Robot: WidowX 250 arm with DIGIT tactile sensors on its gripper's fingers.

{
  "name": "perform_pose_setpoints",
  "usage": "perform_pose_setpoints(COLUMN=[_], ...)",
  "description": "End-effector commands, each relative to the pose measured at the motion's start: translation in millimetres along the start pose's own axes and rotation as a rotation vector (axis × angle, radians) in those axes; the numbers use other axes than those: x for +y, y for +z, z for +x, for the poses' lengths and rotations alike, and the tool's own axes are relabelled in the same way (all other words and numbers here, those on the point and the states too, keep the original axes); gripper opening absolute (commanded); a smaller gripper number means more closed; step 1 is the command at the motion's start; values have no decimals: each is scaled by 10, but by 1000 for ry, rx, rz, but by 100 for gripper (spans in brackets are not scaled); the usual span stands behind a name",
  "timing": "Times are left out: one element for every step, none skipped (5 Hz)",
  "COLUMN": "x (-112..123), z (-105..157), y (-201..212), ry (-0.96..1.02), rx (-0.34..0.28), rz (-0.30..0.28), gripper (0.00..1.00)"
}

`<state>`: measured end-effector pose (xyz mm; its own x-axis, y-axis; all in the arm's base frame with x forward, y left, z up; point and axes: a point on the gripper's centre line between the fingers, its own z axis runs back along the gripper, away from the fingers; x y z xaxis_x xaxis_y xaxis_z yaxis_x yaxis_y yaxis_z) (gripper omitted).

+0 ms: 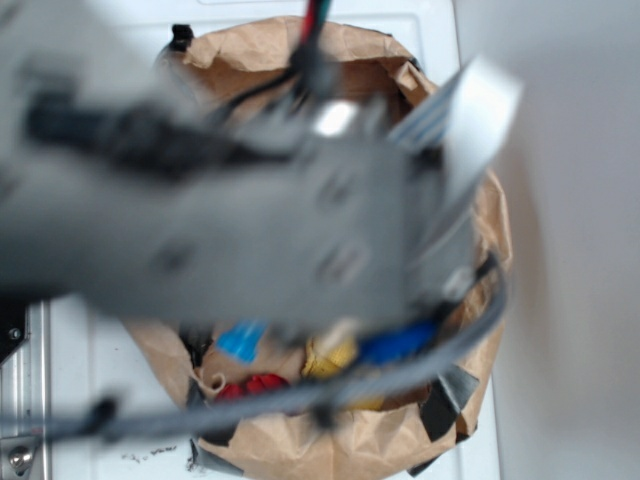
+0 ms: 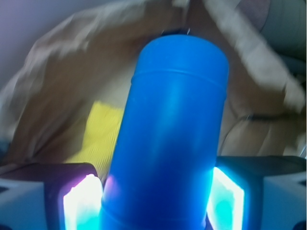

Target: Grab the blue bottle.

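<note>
Wrist: blue bottle (image 2: 170, 139) btwn jaws, prob touching

The bottle (image 2: 168, 139) is seen in the wrist view between the two fingers (image 2: 84, 203) of the gripper (image 2: 156, 203), one pad lying at its left and one at its right, both close against it. A folded cloth (image 2: 103, 139) is found left of the bottle and behind it, on the floor of a paper bag (image 2: 57, 96) whose walls are raised around everything. In the exterior view the bag (image 1: 300, 445) is placed on a table (image 1: 110, 385), and most of its inside is hidden by the arm (image 1: 230, 230) above it.
</note>
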<state>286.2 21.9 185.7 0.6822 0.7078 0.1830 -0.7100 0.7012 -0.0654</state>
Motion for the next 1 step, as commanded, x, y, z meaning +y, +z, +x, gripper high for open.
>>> perform_pose_setpoints(x=[173], z=[81], y=[211], ry=[-113], rx=[-179], rz=[104], gripper=[0])
